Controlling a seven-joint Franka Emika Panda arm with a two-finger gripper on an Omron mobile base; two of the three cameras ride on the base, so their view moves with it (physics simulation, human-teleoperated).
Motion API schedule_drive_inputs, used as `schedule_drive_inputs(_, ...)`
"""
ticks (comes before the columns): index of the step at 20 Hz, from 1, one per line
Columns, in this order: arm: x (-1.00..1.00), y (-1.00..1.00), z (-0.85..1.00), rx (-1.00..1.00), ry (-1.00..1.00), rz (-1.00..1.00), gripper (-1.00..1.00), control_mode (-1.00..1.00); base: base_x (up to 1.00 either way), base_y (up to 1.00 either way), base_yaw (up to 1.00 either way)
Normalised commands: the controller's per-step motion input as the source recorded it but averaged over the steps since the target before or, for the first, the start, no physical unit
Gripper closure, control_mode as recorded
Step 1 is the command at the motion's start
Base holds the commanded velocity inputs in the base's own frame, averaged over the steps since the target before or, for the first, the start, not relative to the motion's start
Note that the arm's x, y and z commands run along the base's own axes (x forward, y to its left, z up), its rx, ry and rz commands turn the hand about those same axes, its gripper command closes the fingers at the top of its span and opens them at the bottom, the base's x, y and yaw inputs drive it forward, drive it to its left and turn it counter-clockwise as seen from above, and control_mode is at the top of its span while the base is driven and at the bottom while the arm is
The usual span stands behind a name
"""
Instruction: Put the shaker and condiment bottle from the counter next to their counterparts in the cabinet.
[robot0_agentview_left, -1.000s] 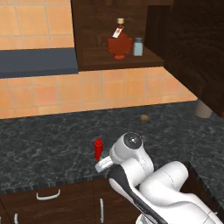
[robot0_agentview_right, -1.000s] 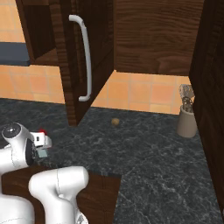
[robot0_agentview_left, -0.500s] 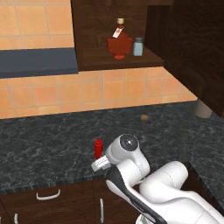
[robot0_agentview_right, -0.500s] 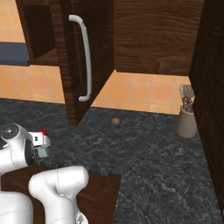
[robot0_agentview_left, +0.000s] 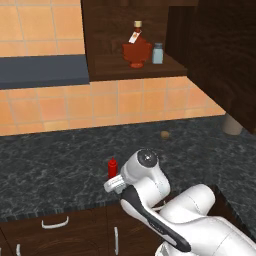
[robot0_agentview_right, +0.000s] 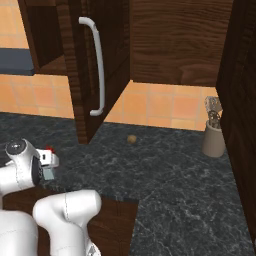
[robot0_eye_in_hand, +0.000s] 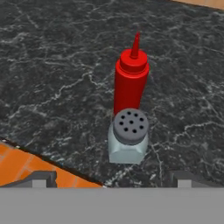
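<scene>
looking from the left base view, the condiment bottle (robot0_agentview_left: 112, 168) stands on the bench (robot0_agentview_left: 50, 160) just beside the wrist, while the flask (robot0_agentview_left: 136, 50) and second shaker (robot0_agentview_left: 158, 53) wait in the cabinet (robot0_agentview_left: 115, 30). from the right, the cabinet door (robot0_agentview_right: 82, 65) hangs open, ready for delivery. in the hand view the shaker (robot0_eye_in_hand: 128, 142) sits directly before the red bottle, framed between jaws spread wide for a grab.

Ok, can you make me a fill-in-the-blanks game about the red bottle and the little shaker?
1. The condiment bottle on the counter is colored ____.
2. The shaker has a grey cap dotted with small ____.
3. The shaker and the bottle both stand ____ on the counter.
4. In the cabinet, a second shaker stands beside a red-brown ____.

Missing words: red; holes; upright; flask
</scene>
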Motion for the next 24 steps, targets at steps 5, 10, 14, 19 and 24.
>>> schedule_drive_inputs(5,0.2,-0.25,-0.46,0.06,-0.02,0.02,-1.0,-1.0,0.0,0.0,0.0)
schedule_drive_inputs(10,0.2,-0.24,-0.53,0.05,0.0,0.02,-1.0,-1.0,0.0,0.0,0.0)
schedule_drive_inputs(14,0.25,-0.28,-0.49,0.07,0.0,0.02,-1.0,-1.0,0.0,0.0,0.0)
schedule_drive_inputs(19,0.28,-0.26,-0.58,0.04,-0.01,0.02,-1.0,-1.0,0.0,0.0,0.0)
schedule_drive_inputs(24,0.19,-0.12,-0.76,0.0,-0.01,0.02,-1.0,-1.0,0.0,0.0,0.0)
